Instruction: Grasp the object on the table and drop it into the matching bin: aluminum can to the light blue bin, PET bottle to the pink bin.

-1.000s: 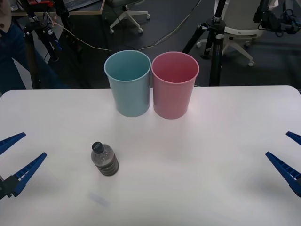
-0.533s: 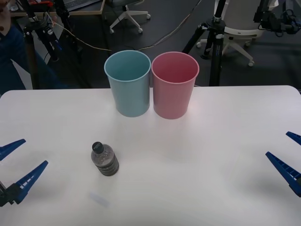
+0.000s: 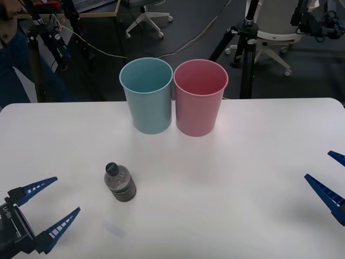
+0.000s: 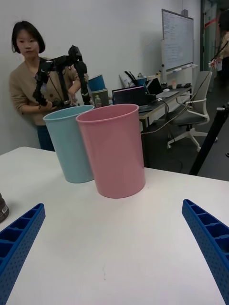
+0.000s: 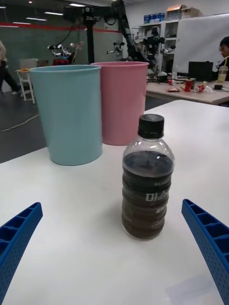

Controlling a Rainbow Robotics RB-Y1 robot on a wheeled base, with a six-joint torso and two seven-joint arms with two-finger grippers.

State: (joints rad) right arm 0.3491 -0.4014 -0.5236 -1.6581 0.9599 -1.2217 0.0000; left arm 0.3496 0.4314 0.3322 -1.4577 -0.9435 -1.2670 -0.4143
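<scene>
A small clear PET bottle (image 3: 119, 182) with dark liquid and a black cap stands upright on the white table (image 3: 226, 178), left of centre. My left gripper (image 3: 48, 208) is open at the front left corner, a short way from the bottle and facing it. In the left wrist view the bottle (image 5: 146, 178) stands ahead, between the open blue fingers (image 5: 210, 243). The light blue bin (image 3: 146, 94) and pink bin (image 3: 200, 96) stand side by side at the back. My right gripper (image 3: 330, 175) is open at the right edge, far from the bottle.
The right wrist view has the pink bin (image 4: 114, 150) nearer and the light blue bin (image 4: 70, 143) behind it. Tripods and office chairs stand on the floor beyond the table's far edge. A faint small mark (image 3: 113, 227) lies on the table in front of the bottle.
My left gripper has swung in from the left edge toward the bottle, now lower and further right in the front view. The bottle, bins and right gripper have not moved.
</scene>
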